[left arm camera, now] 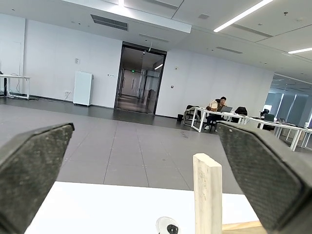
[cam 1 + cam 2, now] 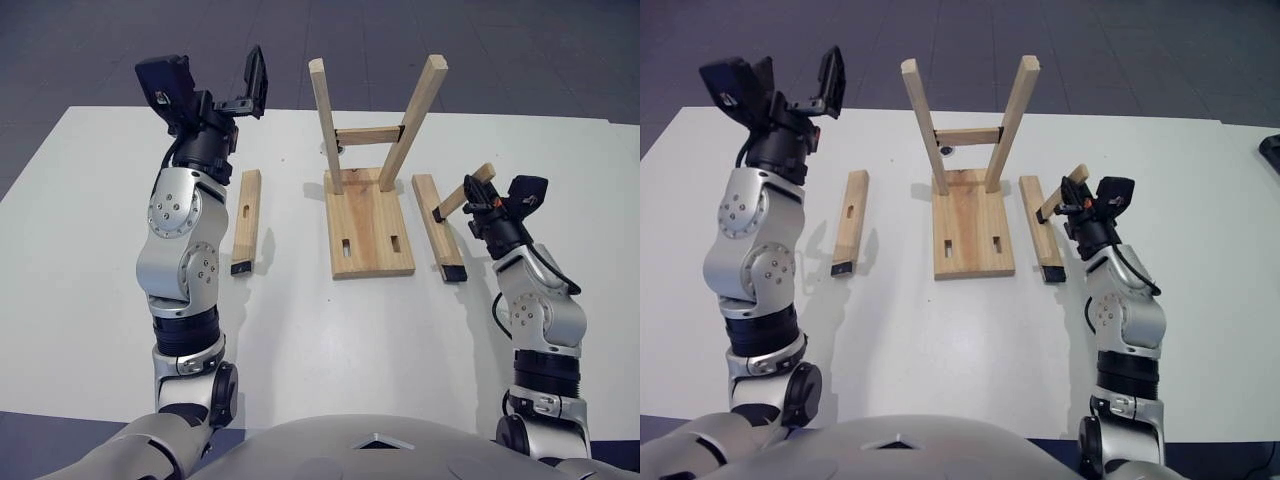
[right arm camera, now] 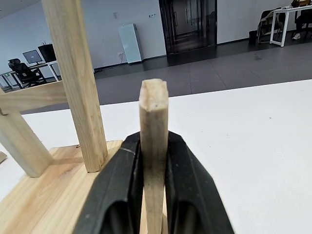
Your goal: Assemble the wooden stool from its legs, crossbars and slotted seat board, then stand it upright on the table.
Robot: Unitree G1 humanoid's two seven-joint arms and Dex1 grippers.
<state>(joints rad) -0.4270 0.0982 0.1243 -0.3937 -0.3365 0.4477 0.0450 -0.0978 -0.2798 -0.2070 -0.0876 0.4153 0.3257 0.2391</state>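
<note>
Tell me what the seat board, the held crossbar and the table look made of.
Seat board: pale, unfinished-looking wood; grain streaks run along its matte face.
Crossbar: the same light wood, likely bare; its cut end shows raw, slightly rough fibres.
Table: smooth white top, uniform and matte, perhaps laminate or painted board; the pictures leave that open.

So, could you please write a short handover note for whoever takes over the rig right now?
Left end effector: open, empty, raised left of the seat board.
Right end effector: shut on a crossbar standing in the right-hand leg's slot, right of the board.
Done: two upright legs stand at the board's far end, joined by a fitted crossbar.
Left: two loose legs lie flat, one on each side of the board. Fit them with the held crossbar, then stand it all upright.
</note>
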